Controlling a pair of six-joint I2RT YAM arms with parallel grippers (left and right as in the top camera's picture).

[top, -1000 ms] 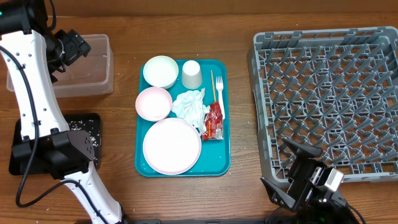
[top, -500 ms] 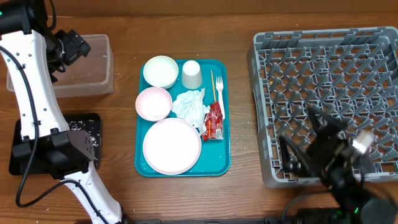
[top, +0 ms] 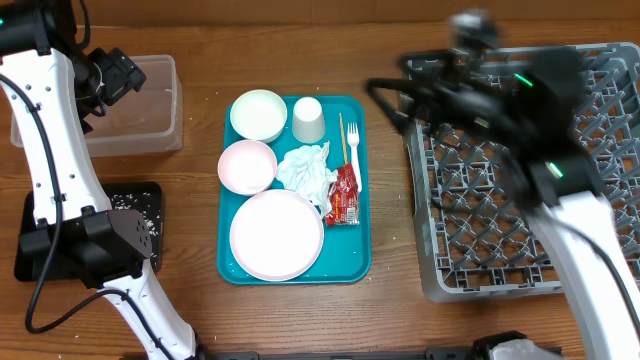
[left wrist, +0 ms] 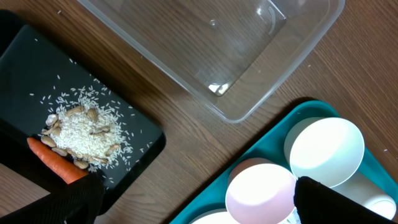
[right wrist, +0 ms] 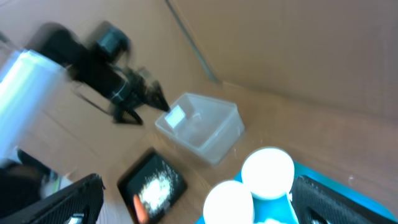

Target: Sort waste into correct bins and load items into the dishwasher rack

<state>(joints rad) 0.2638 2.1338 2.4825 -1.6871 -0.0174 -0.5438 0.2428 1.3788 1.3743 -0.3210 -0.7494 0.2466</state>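
On the teal tray lie a white bowl (top: 258, 114), a cup (top: 308, 120), a pink bowl (top: 247, 166), a plate (top: 276, 234), a crumpled napkin (top: 305, 168), a red wrapper (top: 344, 195), a fork (top: 354, 145) and chopsticks (top: 341, 132). The black tray (left wrist: 37, 81) holds rice scraps (left wrist: 78, 127) and a carrot (left wrist: 55, 162). My left gripper (top: 122, 74) hangs open and empty high over the clear tub (top: 150, 110). Blurred with motion, my right gripper (top: 392, 98) is open and empty over the rack's (top: 530, 170) far left corner. Its view shows both bowls (right wrist: 267, 171).
The teal tray (top: 355, 262) sits mid-table between the bins and the rack. My left arm's white links cover part of the black tray (top: 140, 205). Bare wood runs along the front edge and between tray and rack.
My right arm has swung from the front right corner up across the rack to its far left corner. The left arm and all objects have stayed put.
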